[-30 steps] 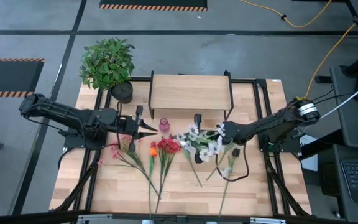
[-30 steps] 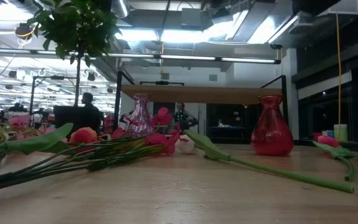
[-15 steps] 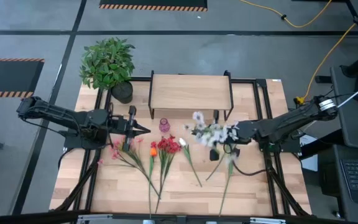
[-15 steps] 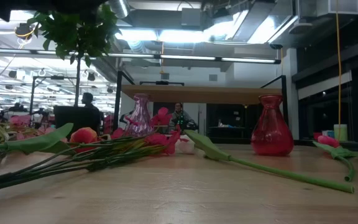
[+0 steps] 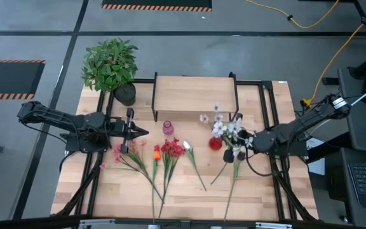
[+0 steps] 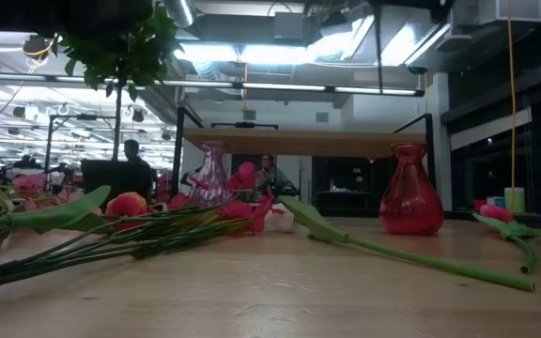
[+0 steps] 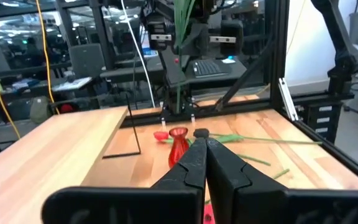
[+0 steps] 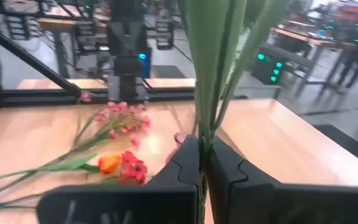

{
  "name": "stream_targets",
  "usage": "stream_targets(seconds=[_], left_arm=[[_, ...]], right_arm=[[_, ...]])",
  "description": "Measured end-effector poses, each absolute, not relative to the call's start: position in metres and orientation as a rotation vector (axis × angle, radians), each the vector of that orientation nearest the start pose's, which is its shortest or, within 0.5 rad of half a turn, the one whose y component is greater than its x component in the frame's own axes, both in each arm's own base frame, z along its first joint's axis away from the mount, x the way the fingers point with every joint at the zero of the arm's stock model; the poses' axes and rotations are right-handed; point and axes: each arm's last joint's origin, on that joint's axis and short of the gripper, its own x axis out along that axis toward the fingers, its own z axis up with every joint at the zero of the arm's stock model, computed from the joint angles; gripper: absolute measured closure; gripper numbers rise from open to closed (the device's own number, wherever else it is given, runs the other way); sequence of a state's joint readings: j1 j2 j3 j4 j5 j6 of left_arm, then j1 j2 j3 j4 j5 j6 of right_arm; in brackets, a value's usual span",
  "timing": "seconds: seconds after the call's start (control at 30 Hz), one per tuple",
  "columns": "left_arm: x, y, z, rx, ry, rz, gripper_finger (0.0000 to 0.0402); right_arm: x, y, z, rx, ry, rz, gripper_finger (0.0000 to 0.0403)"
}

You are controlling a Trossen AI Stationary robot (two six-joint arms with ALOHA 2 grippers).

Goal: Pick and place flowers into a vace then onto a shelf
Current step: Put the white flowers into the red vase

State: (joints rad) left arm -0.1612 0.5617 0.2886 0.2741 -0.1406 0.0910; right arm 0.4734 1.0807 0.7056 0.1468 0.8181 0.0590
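My right gripper (image 5: 249, 141) is shut on a bunch of white flowers (image 5: 225, 127), which stands upright just right of the red vase (image 5: 215, 144). A small clear pink vase (image 5: 168, 128) stands in front of the shelf (image 5: 194, 94). More flowers lie flat on the table: pink ones (image 5: 132, 152), red ones (image 5: 169, 150) and green-stemmed ones (image 5: 231, 175). My left gripper (image 5: 146, 132) is shut and holds nothing. It hangs level over the table's left part, pointing toward the pink vase. My right gripper pinches several green stems (image 8: 204, 138) together between its two fingers, partway up their length. The fingers come in about level from the table's right side and lie across the stems. The bunch stands upright and lifted, with its white blooms (image 5: 221, 124) above the fingers.
A bushy potted plant (image 5: 110, 63) stands at the table's far left corner. The shelf's thin black legs (image 5: 235, 102) stand close behind the two vases. Bare wood (image 5: 272, 191) lies at the near right.
My right gripper has drawn back toward the table's right edge with the white flowers. The bunch has swung from lying slanted over the table to standing upright beside the red vase. My left gripper has pulled back a little toward the left edge.
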Motion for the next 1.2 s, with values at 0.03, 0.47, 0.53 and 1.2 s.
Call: stream_targets(seconds=[0.03,0.47,0.53,1.2], left_arm=[[0.144,-0.019,0.235,0.091,0.002,-0.021,0.0400],[0.144,-0.019,0.235,0.091,0.004,-0.021,0.0398],[0.144,-0.019,0.235,0.090,0.003,-0.021,0.0399],[0.144,-0.019,0.235,0.093,0.009,-0.020,0.0395]], right_arm=[[0.212,0.087,0.280,-0.077,0.178,-0.366,0.0396],[0.197,0.088,0.241,0.005,0.180,-0.477,0.0396],[0.195,0.087,0.235,0.016,0.173,-0.491,0.0396],[0.187,0.076,0.197,0.069,0.151,-0.520,0.0396]])
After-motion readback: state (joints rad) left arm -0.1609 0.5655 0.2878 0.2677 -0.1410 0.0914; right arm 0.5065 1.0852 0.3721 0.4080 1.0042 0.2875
